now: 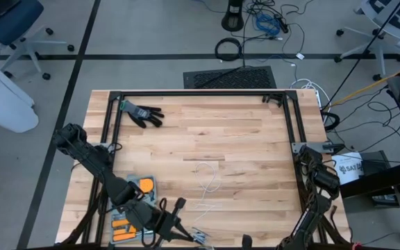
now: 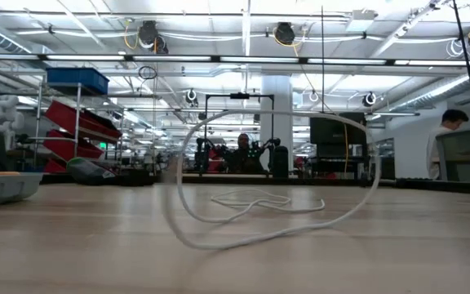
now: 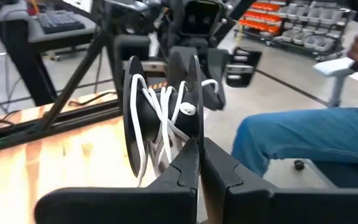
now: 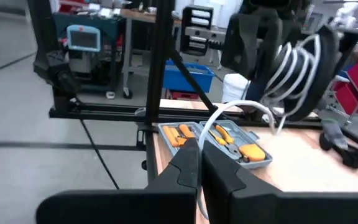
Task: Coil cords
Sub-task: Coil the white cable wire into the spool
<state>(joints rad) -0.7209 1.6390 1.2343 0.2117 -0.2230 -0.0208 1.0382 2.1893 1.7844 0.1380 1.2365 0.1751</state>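
Looking down on the worktop (image 1: 248,135), we see both arms reaching in at its near edge, the left arm at the near left corner and the right arm at the near right one.

The left gripper (image 3: 200,163) has its fingers pressed together on the lower rim of a black spool (image 3: 131,118), which stands on edge in the air in front of it. Several turns of the white cord (image 3: 143,106) are wound on this spool.

The right gripper (image 4: 198,163) faces the spool from the other side, its fingers closed on the cord where it arcs down from the spool.

The rest of the cord lies in loose loops on the bare wood near the middle of the worktop. A tool tray (image 1: 146,182) with orange-handled tools sits beside the left arm, and a black glove (image 1: 143,114) lies at the far left corner.
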